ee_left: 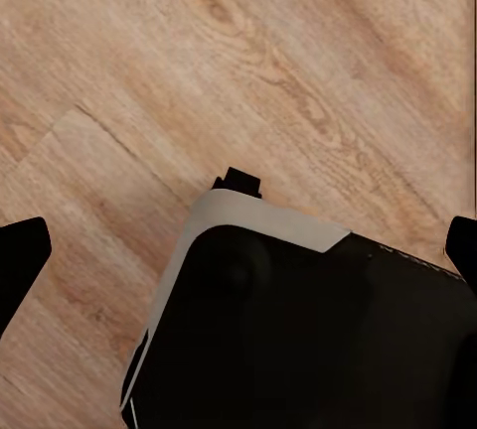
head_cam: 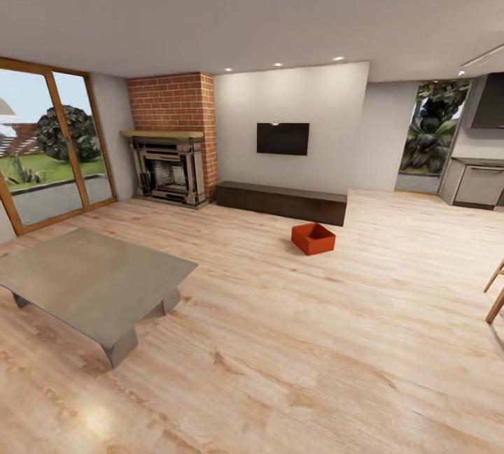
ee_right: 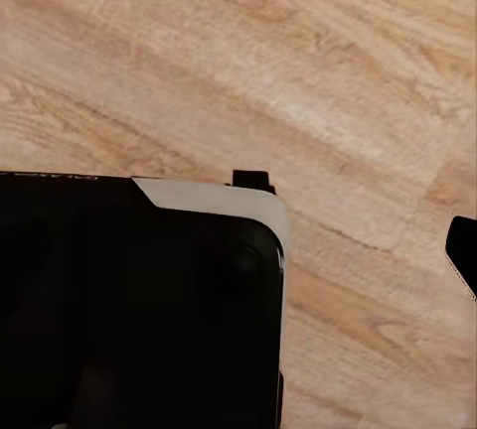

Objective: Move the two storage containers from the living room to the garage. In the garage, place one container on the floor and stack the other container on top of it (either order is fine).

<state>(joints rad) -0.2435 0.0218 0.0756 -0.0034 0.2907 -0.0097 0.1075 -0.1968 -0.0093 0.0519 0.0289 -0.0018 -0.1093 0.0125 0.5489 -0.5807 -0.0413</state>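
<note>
Grippers: our left gripper [ee_left: 238, 250] spread wide over bare planks — right one we cannot tell.
Container: one orange-red storage container [head_cam: 313, 238] on the wood floor [head_cam: 294, 342], near the dark TV bench [head_cam: 280, 201].

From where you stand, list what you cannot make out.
- Second storage container: the head view has just one storage container, on the wood floor.
- Left pincer: fingertips cut by the wrist view's edges, the robot's dark body between them.
- Right pincer: one fingertip at that view's edge; state unclear.
- Chair: cut by the head view's right edge.
</note>
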